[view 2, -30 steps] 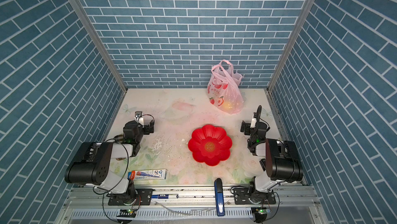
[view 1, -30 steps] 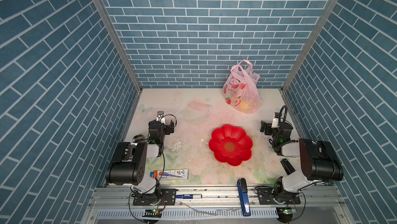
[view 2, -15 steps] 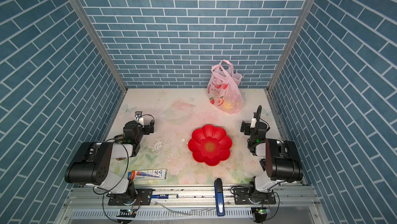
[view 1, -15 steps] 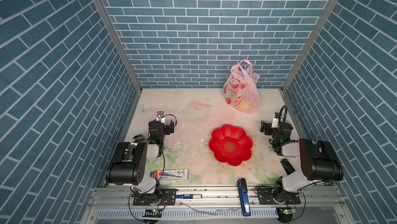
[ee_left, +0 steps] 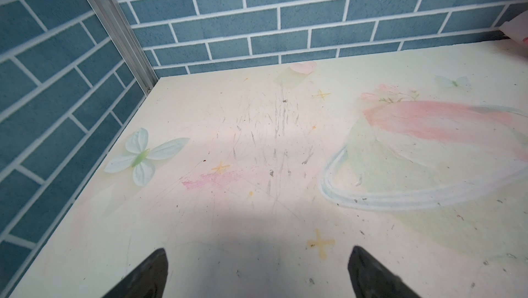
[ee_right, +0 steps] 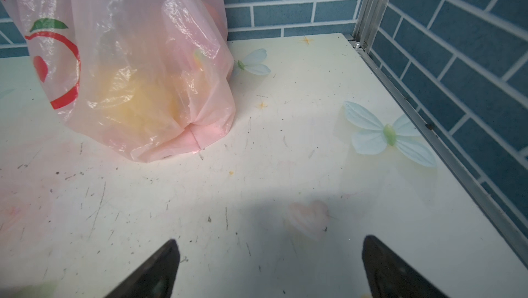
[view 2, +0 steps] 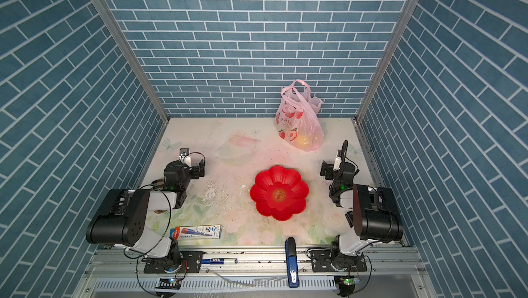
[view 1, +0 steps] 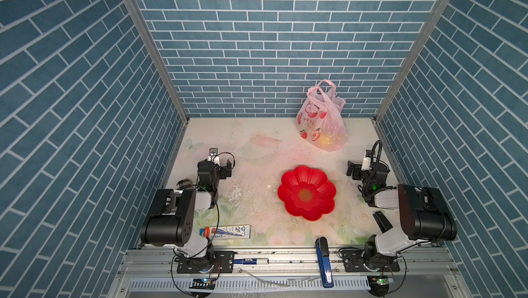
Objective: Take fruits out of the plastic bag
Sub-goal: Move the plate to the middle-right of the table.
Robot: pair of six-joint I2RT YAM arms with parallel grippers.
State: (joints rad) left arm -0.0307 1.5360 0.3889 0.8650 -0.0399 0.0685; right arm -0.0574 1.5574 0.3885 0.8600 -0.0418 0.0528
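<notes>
Task not begun yet, by the look of it: the plastic bag stands upright at the back of the table, right of centre, nr the back wall, handles up and mouth pinched together at the top. The fruits all seem to be inside. Only a yellow-orange blur shows thru the film low in the bag, so can't tell which is which or count them. In front of the bag, well apart, the red plate has no fruit on it. Over on the far side from the bag the left gripper sits low over bare table, jaws spread wide, nothing btwn them. Same for the right gripper: jaws wide apart, holding nothing, facing the bag's lower corner, near but not touching. So step in hand = the approach. Next move, imo: right arm is closer, so it goes to the bag first. One arm prob has to lift a handle to open the mouth while the other reaches in. Film looks thin & crinkly and likely to slip or collapse, so grab a handle loop, not the bulging side.
</notes>
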